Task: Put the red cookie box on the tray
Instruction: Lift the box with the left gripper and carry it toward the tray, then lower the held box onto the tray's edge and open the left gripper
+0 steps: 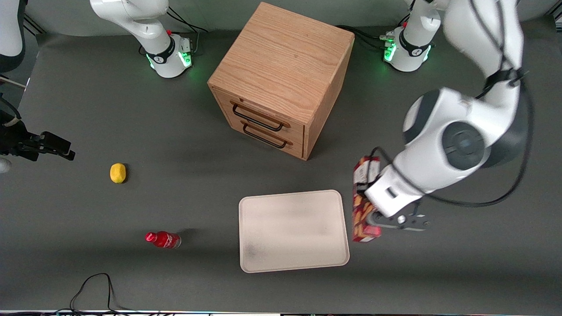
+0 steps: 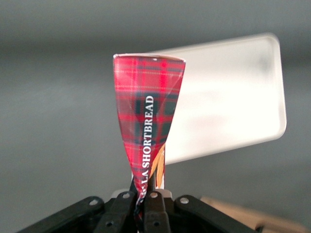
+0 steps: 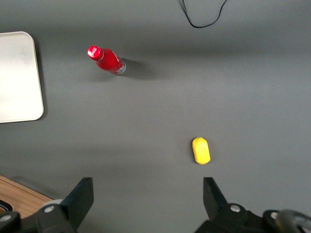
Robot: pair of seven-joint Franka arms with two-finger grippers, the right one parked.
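Observation:
The red cookie box (image 1: 362,206), a long slim tartan carton with a white panel at one end, hangs lifted beside the tray (image 1: 292,230), on the working arm's side of it. My left gripper (image 1: 372,223) is shut on the box around its middle. In the left wrist view the box (image 2: 148,116) sticks out from between the pinched fingers (image 2: 156,206), with the cream-white tray (image 2: 228,97) showing past it. The tray's short edge (image 3: 19,77) also appears in the right wrist view.
A wooden two-drawer cabinet (image 1: 281,79) stands farther from the front camera than the tray. A small red bottle (image 1: 163,239) lies toward the parked arm's end, and a yellow lemon (image 1: 117,172) lies farther that way.

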